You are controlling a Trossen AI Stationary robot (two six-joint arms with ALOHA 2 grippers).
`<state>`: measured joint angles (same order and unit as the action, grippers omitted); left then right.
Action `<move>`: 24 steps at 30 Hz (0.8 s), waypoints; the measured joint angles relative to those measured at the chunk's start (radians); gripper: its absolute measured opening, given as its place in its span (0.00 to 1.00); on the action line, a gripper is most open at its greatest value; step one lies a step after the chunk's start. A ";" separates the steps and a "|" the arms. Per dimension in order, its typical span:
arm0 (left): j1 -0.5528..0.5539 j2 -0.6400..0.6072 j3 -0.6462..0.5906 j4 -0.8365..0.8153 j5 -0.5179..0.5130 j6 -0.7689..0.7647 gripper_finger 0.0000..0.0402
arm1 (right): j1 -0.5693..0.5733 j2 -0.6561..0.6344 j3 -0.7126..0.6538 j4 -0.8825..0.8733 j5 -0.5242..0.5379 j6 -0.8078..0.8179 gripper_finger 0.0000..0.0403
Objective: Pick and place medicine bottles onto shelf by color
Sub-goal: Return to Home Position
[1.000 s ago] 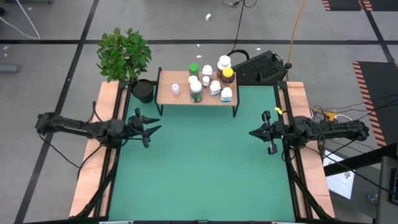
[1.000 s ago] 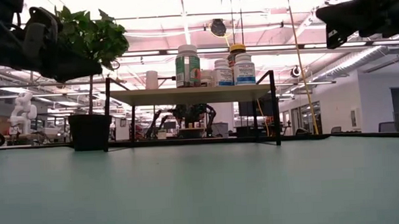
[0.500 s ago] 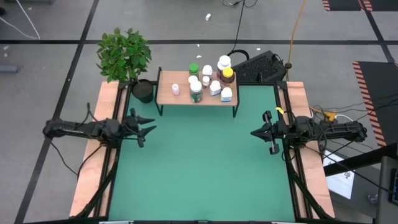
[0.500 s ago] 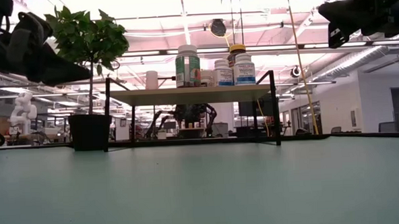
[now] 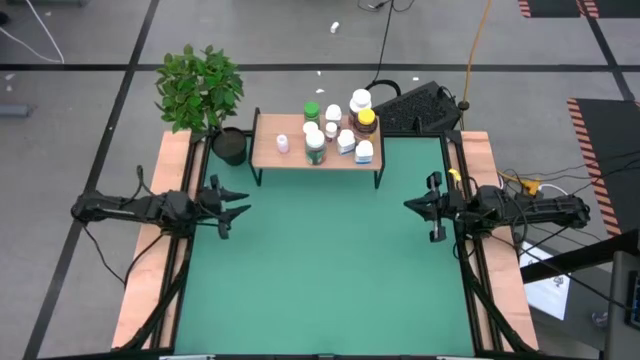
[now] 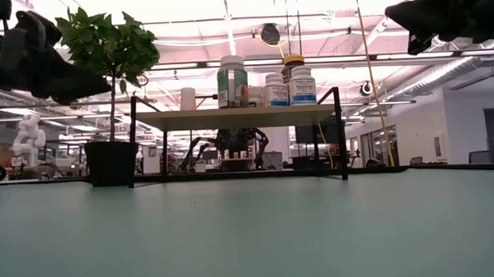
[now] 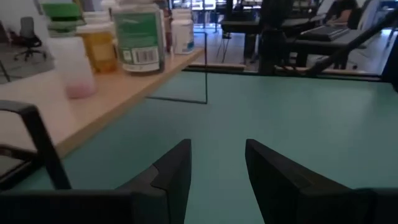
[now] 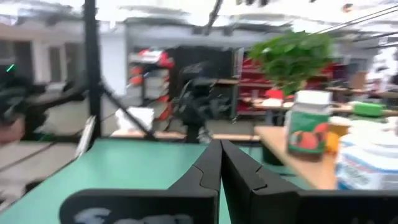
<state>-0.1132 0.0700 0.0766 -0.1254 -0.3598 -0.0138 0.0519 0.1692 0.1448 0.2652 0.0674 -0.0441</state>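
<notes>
Hovering over the left edge of the green table [image 5: 320, 270], the left gripper [image 5: 240, 200] is seen pointing toward the table's middle. Its fingers [image 7: 171, 171] are held moderately apart, and only table surface is seen between them. The right gripper [image 5: 409, 206] is held over the right edge, facing the left one, well apart from it. Its fingers [image 8: 208, 165] are pressed together along their length, with nothing clamped.

The shelf [image 5: 270, 155] is placed at the far edge of the table, between the two arms and away from both. All the medicine bottles [image 5: 338, 125] that can be seen are stood upright on it, grouped toward its middle and right. A green-capped bottle [image 5: 312, 110] is set at the back of the group, and an amber bottle [image 5: 366, 121] with a yellow cap is stood toward the right. A small clear vial [image 5: 282, 144] is set alone, left of the group. In the low view the bottles are seen in a row along the board.

A black plant pot [image 5: 230, 146] is placed just beside the shelf's left end, and a black object lies behind its right end.
</notes>
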 joint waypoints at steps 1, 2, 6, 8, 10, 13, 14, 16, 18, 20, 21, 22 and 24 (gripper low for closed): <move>0.000 0.001 -0.019 0.039 0.002 0.011 0.38 | 0.000 0.000 0.000 0.015 0.010 0.004 0.00; 0.000 0.003 -0.024 0.067 0.004 0.023 0.38 | 0.000 0.000 0.000 0.019 0.009 0.003 0.00; 0.000 0.001 -0.026 0.072 0.010 0.042 0.38 | 0.000 -0.005 0.000 -0.039 0.050 0.006 0.00; 0.000 -0.002 -0.026 0.078 0.010 0.041 0.38 | -0.005 -0.013 0.000 -0.064 0.070 0.021 0.00; 0.000 -0.001 -0.033 0.090 0.011 0.029 0.38 | -0.013 -0.028 0.000 -0.072 0.050 0.031 0.00; 0.000 -0.001 -0.061 0.173 0.019 0.038 0.38 | -0.027 -0.056 0.000 -0.115 0.011 0.032 0.00; 0.000 -0.001 -0.065 0.186 0.020 0.042 0.38 | -0.032 -0.067 0.000 -0.140 0.008 0.032 0.00; 0.000 0.000 -0.065 0.186 0.020 0.043 0.38 | -0.039 -0.088 -0.007 -0.167 0.007 0.040 0.00; 0.000 0.000 -0.065 0.185 0.021 0.039 0.38 | -0.047 -0.121 -0.036 -0.170 0.007 0.051 0.00; 0.000 0.000 -0.065 0.184 0.021 0.037 0.38 | -0.054 -0.158 -0.065 -0.173 0.005 0.059 0.00; 0.000 0.000 -0.065 0.184 0.021 0.033 0.38 | -0.058 -0.170 -0.080 -0.166 0.005 0.060 0.01; 0.000 0.000 -0.065 0.184 0.021 0.030 0.38 | -0.063 -0.168 -0.087 -0.156 0.000 0.065 0.01; 0.000 0.001 -0.065 0.183 0.022 0.026 0.38 | -0.075 -0.164 -0.092 -0.154 -0.035 0.075 0.01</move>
<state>-0.1135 0.0708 0.0113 0.0579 -0.3380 0.0127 -0.0235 0.0056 0.0530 0.1108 0.0324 0.0309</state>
